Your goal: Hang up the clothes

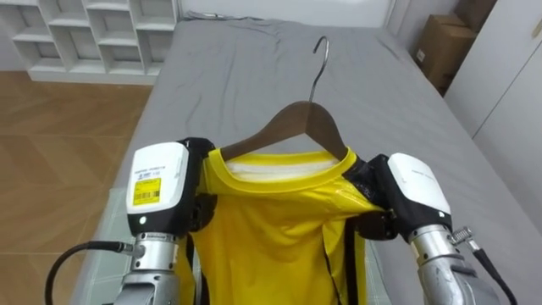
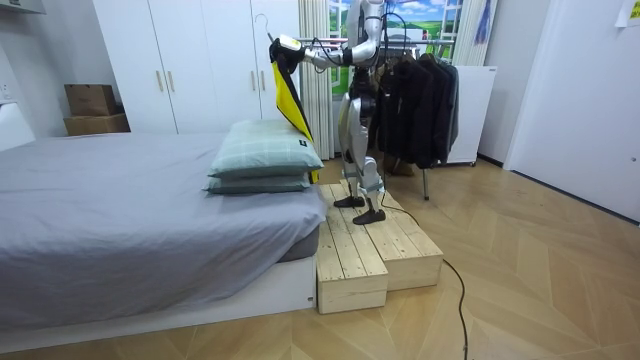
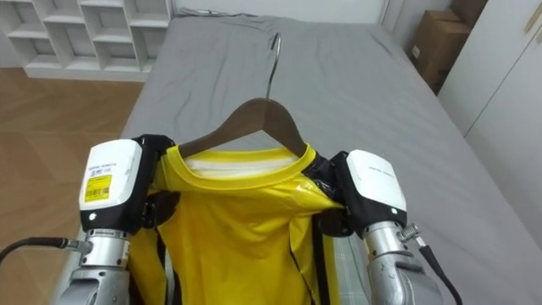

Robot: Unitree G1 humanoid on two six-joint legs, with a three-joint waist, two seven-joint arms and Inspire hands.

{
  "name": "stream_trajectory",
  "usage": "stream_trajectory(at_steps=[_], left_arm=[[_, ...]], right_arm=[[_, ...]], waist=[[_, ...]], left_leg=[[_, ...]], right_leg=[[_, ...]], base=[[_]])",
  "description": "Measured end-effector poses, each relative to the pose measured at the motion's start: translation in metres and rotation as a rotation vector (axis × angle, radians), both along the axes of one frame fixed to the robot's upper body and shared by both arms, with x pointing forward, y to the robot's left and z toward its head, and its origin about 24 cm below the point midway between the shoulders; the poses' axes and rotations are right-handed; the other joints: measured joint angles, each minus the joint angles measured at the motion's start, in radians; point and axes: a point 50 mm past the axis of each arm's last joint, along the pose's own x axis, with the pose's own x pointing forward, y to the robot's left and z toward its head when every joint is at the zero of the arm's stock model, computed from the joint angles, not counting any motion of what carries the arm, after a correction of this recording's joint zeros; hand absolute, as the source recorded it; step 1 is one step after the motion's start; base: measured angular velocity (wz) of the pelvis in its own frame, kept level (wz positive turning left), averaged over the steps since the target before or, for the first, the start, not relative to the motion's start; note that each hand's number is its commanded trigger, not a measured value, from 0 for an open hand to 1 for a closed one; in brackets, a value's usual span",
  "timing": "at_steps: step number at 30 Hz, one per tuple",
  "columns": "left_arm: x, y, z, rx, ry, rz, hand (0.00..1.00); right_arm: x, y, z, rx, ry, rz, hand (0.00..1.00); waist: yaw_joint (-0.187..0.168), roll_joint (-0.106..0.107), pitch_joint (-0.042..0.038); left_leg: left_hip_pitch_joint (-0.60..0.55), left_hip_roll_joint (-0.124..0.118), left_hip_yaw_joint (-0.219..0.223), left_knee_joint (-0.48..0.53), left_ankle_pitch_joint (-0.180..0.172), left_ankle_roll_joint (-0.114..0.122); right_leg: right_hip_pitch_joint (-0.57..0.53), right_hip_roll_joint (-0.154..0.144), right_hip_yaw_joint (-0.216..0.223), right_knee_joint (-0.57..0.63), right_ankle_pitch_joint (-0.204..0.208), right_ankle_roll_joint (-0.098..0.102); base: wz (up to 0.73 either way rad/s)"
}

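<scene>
A yellow shirt (image 1: 271, 229) hangs on a brown wooden hanger (image 1: 296, 119) whose metal hook (image 1: 320, 59) points up and away from me. I hold it out in front of me above the grey bed (image 1: 254, 68). My left hand (image 1: 157, 182) grips the shirt's left shoulder, with dark fingers curled into the cloth at the hanger's end. At the right shoulder my right hand (image 1: 415, 191) pinches the cloth in the same way. In the room view the shirt (image 2: 288, 100) hangs from my raised arms beside the bed's foot end.
I stand on a wooden platform (image 2: 375, 250) by the bed's foot. Two pillows (image 2: 265, 160) lie on the bed, and a rack of dark clothes (image 2: 420, 100) stands behind me. White shelves (image 1: 85, 34), a cardboard box (image 1: 440, 47) and white wardrobes (image 2: 190, 60) stand around the bed.
</scene>
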Motion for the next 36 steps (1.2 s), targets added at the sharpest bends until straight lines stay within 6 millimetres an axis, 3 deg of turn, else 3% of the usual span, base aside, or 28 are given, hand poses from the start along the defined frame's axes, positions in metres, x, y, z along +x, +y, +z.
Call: stream_trajectory(at_steps=[1, 16, 36], left_arm=[[0.0, 0.0, 0.0, 0.001, 0.003, -0.001, 0.0], [0.0, -0.015, 0.001, -0.09, 0.02, -0.049, 0.0], [-0.004, -0.012, -0.003, -0.066, 0.036, -0.088, 0.0]], right_arm=[[0.0, 0.0, 0.0, 0.0, 0.0, 0.0, 1.0], [0.002, -0.003, -0.006, 0.004, 0.019, 0.004, 1.0], [-0.001, -0.014, -0.012, -0.011, 0.015, -0.021, 1.0]], waist=[[0.0, 0.001, -0.0004], [-0.007, 0.0, 0.0014], [-0.033, -0.004, 0.0011]], left_leg=[[0.0, 0.0, 0.0, 0.0, 0.0, 0.0], [0.016, 0.001, 0.001, -0.001, 0.0, 0.0], [0.01, 0.0, -0.01, 0.001, 0.0, 0.0]], right_leg=[[0.0, 0.0, 0.0, 0.0, 0.0, 0.0], [0.016, 0.0, -0.002, -0.001, -0.001, 0.001], [0.015, -0.001, -0.007, -0.003, -0.002, 0.002]], base=[[0.0], [0.0], [0.01]])
